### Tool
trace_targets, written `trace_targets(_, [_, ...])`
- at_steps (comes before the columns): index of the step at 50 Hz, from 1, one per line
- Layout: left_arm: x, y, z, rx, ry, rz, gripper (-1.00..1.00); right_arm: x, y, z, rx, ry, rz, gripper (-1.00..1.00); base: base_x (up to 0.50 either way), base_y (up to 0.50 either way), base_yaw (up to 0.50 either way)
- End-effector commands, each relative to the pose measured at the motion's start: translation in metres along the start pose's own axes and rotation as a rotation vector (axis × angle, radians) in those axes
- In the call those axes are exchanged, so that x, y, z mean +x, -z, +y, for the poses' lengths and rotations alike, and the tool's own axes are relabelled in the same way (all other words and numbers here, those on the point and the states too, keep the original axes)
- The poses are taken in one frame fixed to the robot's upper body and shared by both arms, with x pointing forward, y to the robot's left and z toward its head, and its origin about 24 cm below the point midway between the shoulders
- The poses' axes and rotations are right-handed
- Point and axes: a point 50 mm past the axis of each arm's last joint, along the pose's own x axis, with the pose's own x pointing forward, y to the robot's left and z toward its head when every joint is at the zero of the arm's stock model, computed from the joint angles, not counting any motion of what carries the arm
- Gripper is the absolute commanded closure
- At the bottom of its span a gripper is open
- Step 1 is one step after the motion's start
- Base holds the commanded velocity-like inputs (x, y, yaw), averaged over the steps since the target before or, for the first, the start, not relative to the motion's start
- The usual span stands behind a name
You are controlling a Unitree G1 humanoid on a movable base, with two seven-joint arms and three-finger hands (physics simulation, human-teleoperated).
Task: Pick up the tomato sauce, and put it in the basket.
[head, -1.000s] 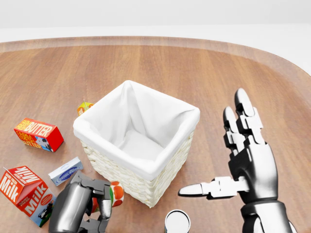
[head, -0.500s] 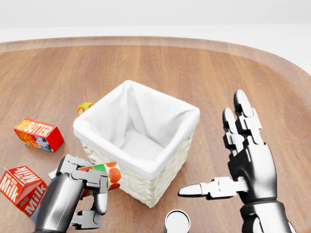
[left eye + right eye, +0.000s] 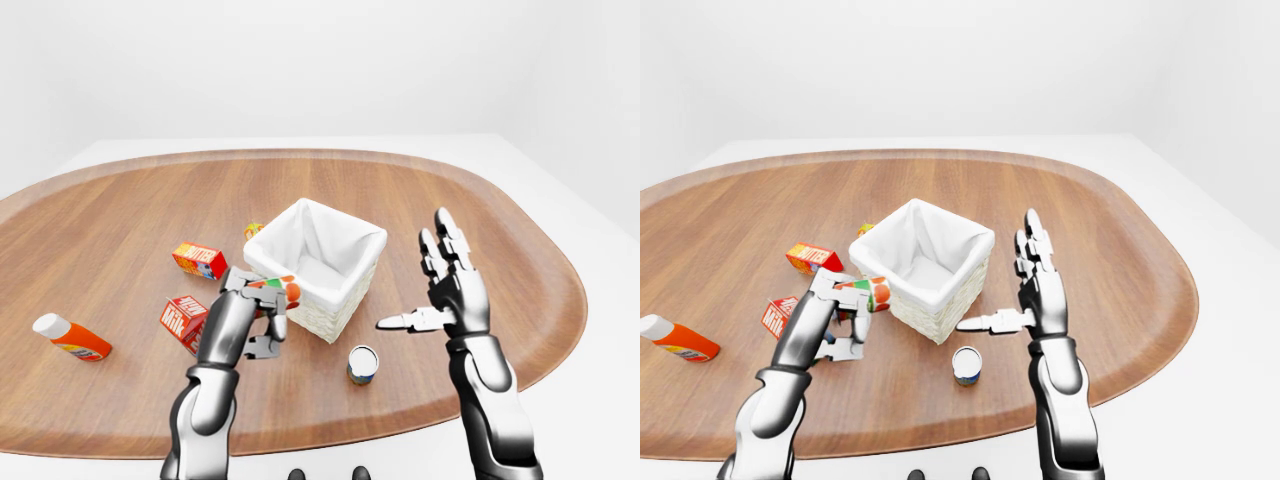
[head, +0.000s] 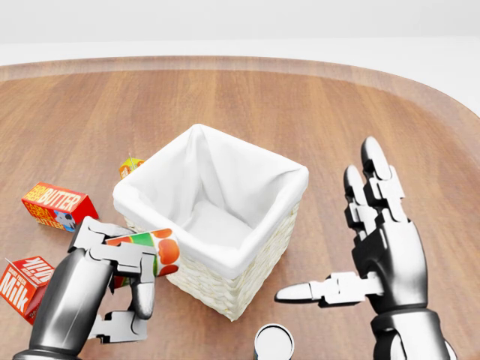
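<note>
**Tomato sauce lifted to the basket's rim**

Tomato sauce [image 4: 154, 251] is now carried higher than it was a second ago: then it sat low beside the basket's wicker wall, half hidden under the left hand [image 4: 97, 289]; half a second ago it was partway up; now its red-and-green label is level with the white-lined rim of the basket [image 4: 225, 259], beside the middle of its near left side. The lift is still going on, and a carry over the rim followed by a release is what comes next.

The can is held lying sideways, the left hand's fingers closed round it, with its spotted end just beside the liner. It is not yet over the opening.

The right hand [image 4: 379, 251] is unchanged, held upright to the right of the basket with fingers spread wide and thumb pointing toward it, holding nothing.

A tin [image 4: 274, 343] stands on the table [image 4: 315, 105] between the two hands. A milk carton [image 4: 22, 285] and a butter box [image 4: 58, 208] lie toward the left edge.
</note>
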Motion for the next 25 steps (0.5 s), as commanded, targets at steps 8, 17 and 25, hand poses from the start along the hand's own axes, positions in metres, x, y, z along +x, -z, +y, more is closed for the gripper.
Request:
trace_targets(8, [0.019,-0.044,0.021,0.009,-0.043,-0.204,1.00,0.002,-0.001,-0.002,-0.002,0.005,-0.005,-1.00,0.00,0.00,0.00])
trace_targets(17, [0.037,-0.060,0.020,0.032,-0.033,-0.278,1.00,0.001,0.000,-0.002,-0.002,0.005,-0.002,-1.00,0.00,0.00,0.00])
trace_targets(25, [0.055,-0.063,0.016,0.040,-0.020,-0.289,1.00,0.001,0.001,-0.002,-0.001,0.006,0.002,-1.00,0.00,0.00,0.00])
